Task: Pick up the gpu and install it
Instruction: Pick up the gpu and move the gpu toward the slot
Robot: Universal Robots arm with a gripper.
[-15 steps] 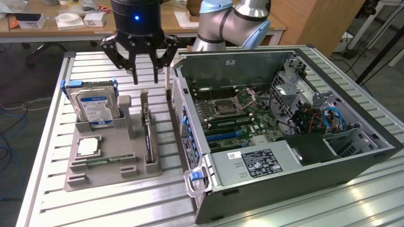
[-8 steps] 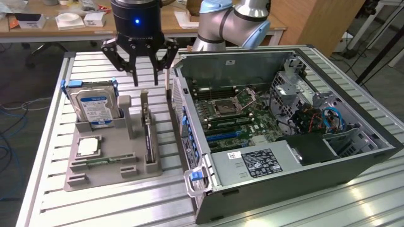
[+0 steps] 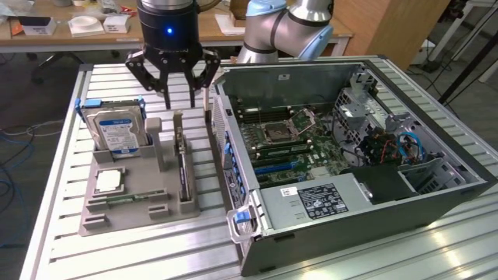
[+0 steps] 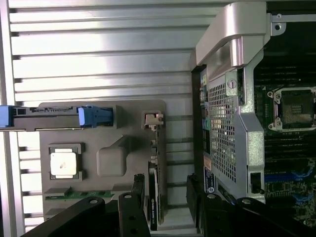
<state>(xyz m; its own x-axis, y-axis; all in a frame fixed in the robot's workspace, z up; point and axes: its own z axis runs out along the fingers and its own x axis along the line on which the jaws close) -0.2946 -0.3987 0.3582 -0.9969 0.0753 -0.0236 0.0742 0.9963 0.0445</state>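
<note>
The gpu (image 3: 183, 170) is a thin black card standing on edge in a slot of the grey holder tray (image 3: 128, 217), at the side nearest the computer case. My gripper (image 3: 182, 105) hangs open just above the card's far end, touching nothing. In the wrist view the gpu (image 4: 153, 200) shows edge-on below the gripper (image 4: 165, 180), close to one of the black fingers (image 4: 134, 197) and farther from the other. The open computer case (image 3: 435, 204) lies to the exterior view's right, its motherboard (image 3: 307, 146) exposed with blue slots (image 3: 274, 167).
The holder tray (image 4: 112, 160) also carries a silver blue-labelled hard drive (image 3: 116, 131), a square processor (image 3: 109, 179) and a green memory stick (image 3: 125, 200). The case's wall (image 3: 225, 146) rises right beside the tray. A desk with small boxes (image 3: 86, 26) stands behind.
</note>
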